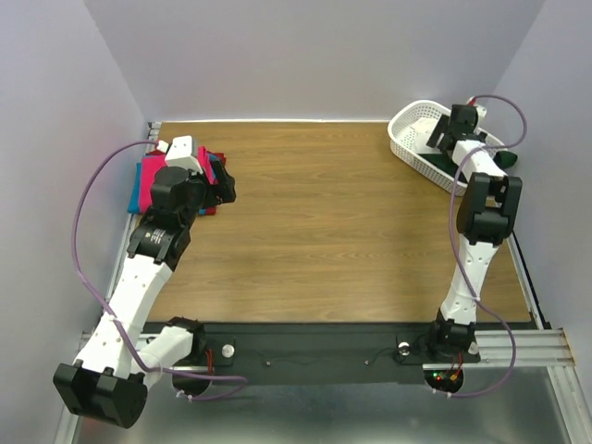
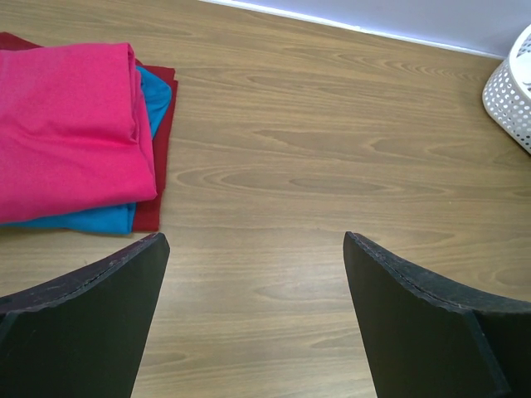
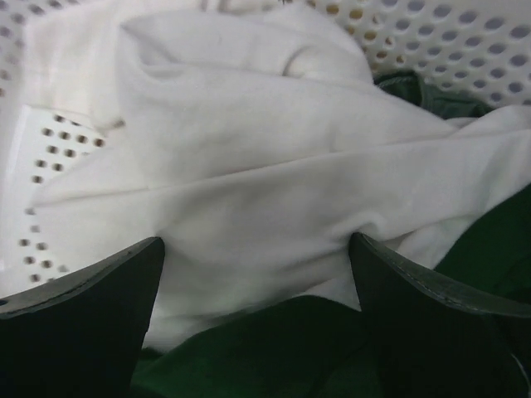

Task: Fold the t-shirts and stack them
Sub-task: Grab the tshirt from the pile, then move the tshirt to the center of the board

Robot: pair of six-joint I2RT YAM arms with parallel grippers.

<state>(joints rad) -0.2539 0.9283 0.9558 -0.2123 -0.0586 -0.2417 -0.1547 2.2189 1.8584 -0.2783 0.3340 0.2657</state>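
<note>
**White and green t-shirts in basket under right arm; folded stack at far left**

Top view: right gripper point(image 1: 444, 139) hangs over the lattice basket point(image 1: 400, 139) in the far right corner, and left gripper point(image 1: 220, 185) sits just beside the folded stack point(image 1: 146, 185). Left wrist view: jaws spread wide and empty over the table point(image 2: 332, 166). The magenta shirt point(image 2: 66, 124) lies on the blue shirt point(image 2: 156, 93) and red shirt point(image 2: 163, 149), ahead and to the left. Right wrist view: jaws wide, gripping nothing. The crumpled white shirt point(image 3: 249, 182) lies directly ahead between them, with the green shirt point(image 3: 274, 348) nearer and to the right. It shows no clear long axis. The right arm is by far the nearer. No print or writing is legible.
</note>
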